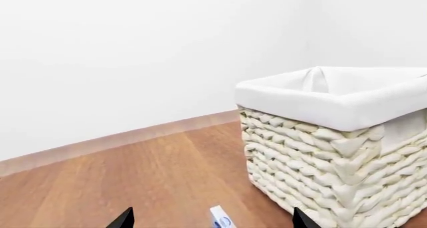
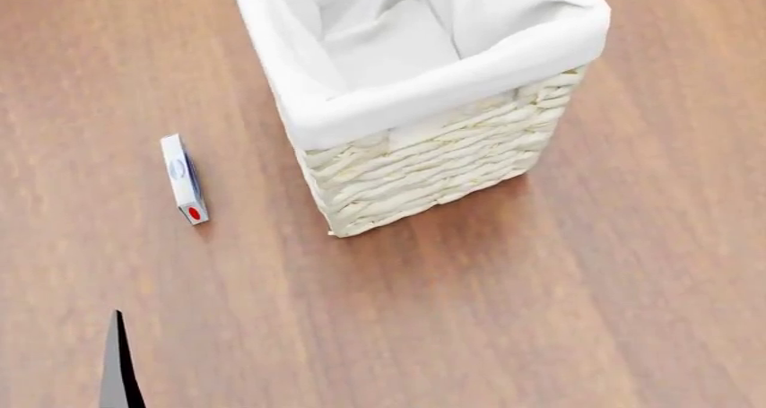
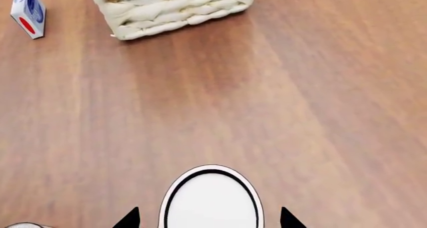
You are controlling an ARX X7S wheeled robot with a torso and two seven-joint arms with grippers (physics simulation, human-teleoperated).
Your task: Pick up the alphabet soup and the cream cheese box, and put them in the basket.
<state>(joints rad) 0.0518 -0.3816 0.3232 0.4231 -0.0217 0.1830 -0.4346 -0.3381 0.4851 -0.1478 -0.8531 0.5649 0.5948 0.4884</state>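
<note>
1. The cream cheese box [image 2: 183, 178] stands on edge on the floor [image 2: 575, 291], just left of the basket [image 2: 359, 112], long axis running toward the robot.
2. Left fingers [image 1: 127, 219], spread and empty, straddle the cream cheese box and sit nearer; right fingers [image 3: 130, 219] are likewise released.

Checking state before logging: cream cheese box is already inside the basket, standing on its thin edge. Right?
Not inside. The cream cheese box stands on its thin edge on the wooden floor beside the basket, apart from it, as the head view shows.

Left hand [image 1: 212, 220]: two dark fingertips seen spread apart at the frame's bottom edge. Right hand [image 3: 209, 219]: fingertips likewise parted at bottom edge. One dark arm sliver is seen lower left in head view.
</note>
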